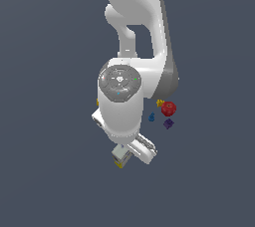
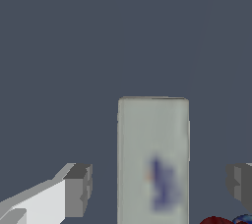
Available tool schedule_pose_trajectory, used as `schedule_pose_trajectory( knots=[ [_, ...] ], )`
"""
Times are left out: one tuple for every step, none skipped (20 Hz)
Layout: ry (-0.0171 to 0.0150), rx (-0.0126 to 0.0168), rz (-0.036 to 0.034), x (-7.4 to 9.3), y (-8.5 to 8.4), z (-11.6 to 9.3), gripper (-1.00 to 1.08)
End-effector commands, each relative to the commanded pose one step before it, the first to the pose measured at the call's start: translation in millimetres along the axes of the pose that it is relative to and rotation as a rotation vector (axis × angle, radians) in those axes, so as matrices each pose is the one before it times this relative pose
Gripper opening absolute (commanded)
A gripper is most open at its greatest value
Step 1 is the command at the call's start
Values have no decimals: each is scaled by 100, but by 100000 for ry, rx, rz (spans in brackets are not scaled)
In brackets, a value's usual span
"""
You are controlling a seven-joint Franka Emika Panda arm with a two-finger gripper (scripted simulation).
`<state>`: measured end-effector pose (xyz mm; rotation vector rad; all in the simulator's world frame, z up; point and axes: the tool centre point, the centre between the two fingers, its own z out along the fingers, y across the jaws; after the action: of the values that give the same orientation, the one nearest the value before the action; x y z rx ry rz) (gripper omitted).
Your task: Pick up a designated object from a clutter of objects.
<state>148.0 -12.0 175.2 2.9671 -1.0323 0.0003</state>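
The approach is not done yet: the carton (image 2: 153, 161) stands below the wide-open jaws (untouched, apparently), so lowering further around it comes next.

Carton (image 2: 153, 159): matt off-white, card-like, blurry purple-blue print. Gripper (image 2: 160, 188) fingers (image 2: 78, 188): matt grey. Arm shell (image 1: 137, 12): smooth glossy white plastic.

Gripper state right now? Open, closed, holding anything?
Gripper: open. The fingers stand apart on either side of the carton, with visible gaps to it in the wrist view, so nothing is held.
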Motion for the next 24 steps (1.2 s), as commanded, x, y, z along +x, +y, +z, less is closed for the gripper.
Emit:
schedule_pose_trajectory(
  knots=[
    [-26, -30, 129, -32, 39, 1289, 100],
    [0, 0, 0, -14, -18, 373, 100],
    [15, 10, 67, 20, 20, 286, 100],
    [0, 0, 0, 3, -19, 224, 100],
    [0, 0, 0, 12, -21, 150, 100],
    [0, 0, 0, 22, -23, 75, 100],
    [0, 0, 0, 32, -25, 1, 100],
    [0, 0, 0, 33, -21, -52, 100],
    [0, 0, 0, 11, -7, -25, 100],
    [0, 0, 0, 0, 0, 0, -100],
    [0, 0, 0, 0, 0, 0, -100],
    [0, 0, 0, 0, 0, 0, -100],
    [0, 0, 0, 0, 0, 0, -100],
    [0, 0, 0, 0, 0, 0, -100],
    [0, 0, 0, 0, 0, 0, -100],
    [0, 0, 0, 0, 0, 0, -100],
    [0, 0, 0, 0, 0, 0, -100],
    [0, 0, 0, 0, 0, 0, -100],
    [0, 0, 0, 0, 0, 0, -100],
    [0, 0, 0, -10, 8, -3, -100],
    [0, 0, 0, -12, -5, -30, -100],
    [0, 0, 0, -36, -14, -89, -100],
    [0, 0, 0, -61, -23, -149, -100],
    [0, 0, 0, -86, -32, -209, -100]
  ],
)
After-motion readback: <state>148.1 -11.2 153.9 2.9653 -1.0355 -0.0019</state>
